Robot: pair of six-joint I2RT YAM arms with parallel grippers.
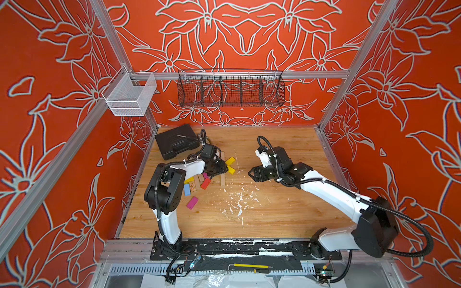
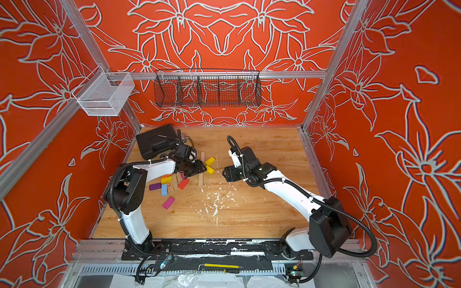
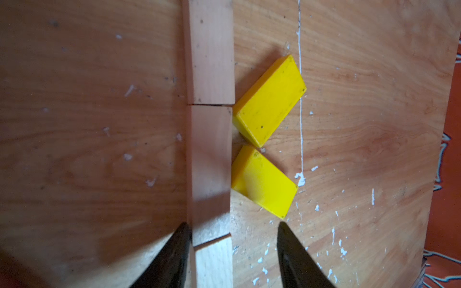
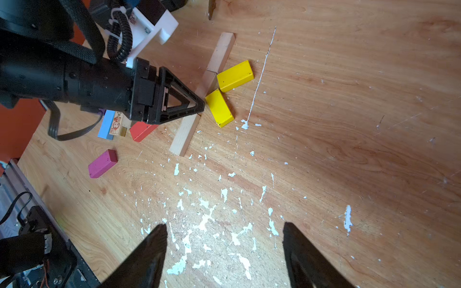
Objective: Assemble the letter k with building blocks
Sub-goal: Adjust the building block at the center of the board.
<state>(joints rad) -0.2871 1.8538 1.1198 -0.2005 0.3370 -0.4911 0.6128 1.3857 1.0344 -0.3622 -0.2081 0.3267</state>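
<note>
In both top views the left hand hangs low over a line of pale wooden bars on the worktop, with two yellow blocks angled off beside it; the right hand sits well apart

Left wrist view: the left hand has its fingers apart astride the middle bar, clamping nothing; the yellow blocks touch or nearly touch the line's side

Right wrist view: the right hand gapes empty over paint flecks; a magenta block lies alone

Looks pretty slick tbh: left arm and right arm in white shells over chunky black joints, black ribbed hoses cinched with white zip ties, triangular open-frame black fingers, tiny screws.
</note>
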